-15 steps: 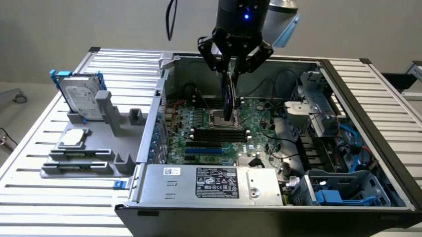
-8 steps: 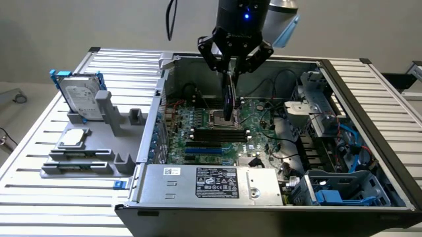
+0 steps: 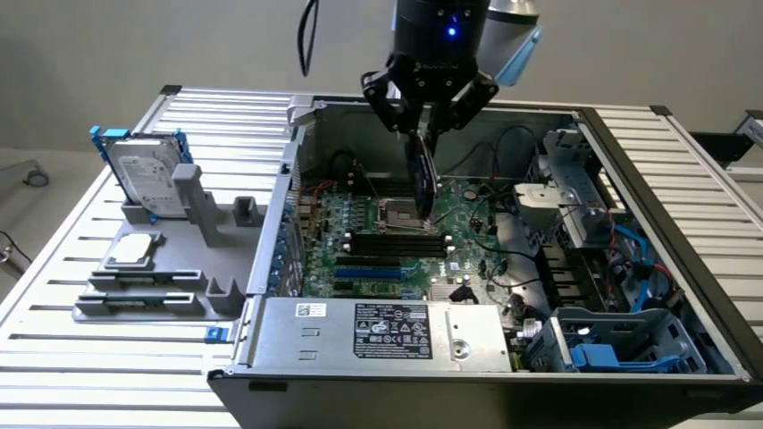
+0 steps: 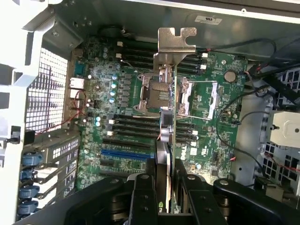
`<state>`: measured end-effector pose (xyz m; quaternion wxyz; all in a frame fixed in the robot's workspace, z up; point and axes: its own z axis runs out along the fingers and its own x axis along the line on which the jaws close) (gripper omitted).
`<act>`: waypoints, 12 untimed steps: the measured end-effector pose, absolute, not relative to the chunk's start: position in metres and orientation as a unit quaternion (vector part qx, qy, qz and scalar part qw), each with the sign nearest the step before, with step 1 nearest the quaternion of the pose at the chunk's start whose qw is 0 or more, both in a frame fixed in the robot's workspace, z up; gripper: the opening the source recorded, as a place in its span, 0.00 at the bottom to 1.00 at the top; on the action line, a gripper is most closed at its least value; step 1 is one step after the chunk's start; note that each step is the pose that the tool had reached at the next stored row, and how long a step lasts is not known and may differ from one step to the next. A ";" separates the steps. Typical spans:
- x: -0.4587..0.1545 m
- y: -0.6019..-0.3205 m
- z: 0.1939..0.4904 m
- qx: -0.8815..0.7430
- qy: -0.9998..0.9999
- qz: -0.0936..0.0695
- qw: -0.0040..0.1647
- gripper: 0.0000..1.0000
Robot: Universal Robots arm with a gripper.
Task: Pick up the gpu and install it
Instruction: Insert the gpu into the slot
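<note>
Between my fingers: the gpu (image 4: pixel 167 140), clamped edge-on. My gripper (image 3: pixel 426 123) has its jaws pressed on the card's two faces.
Card's lie: long axis runs twelve-to-six in the exterior view, hanging straight down from my jaws.
Card's far end: metal bracket (image 4: pixel 176 44), away from me.
Below: motherboard (image 3: pixel 388 241). The card looks apart from it, unseated.
Farther: blue slot (image 3: pixel 372 268), toward seven o'clock of the card's lower end, inside the open case (image 3: pixel 649 170).

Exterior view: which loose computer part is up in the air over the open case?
The thin green card with a black face, clamped edge-down in the black gripper; the silver hard drive stands on the grey holder.
</note>
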<state>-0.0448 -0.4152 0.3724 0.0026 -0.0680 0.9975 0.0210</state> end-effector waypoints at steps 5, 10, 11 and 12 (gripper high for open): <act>-0.045 -0.415 0.369 -0.113 0.993 0.021 0.002 0.27; -0.045 -0.415 0.364 -0.158 0.987 0.021 0.001 0.27; -0.045 -0.415 0.363 -0.167 0.986 0.021 0.001 0.27; -0.045 -0.415 0.362 -0.176 0.984 0.021 0.001 0.27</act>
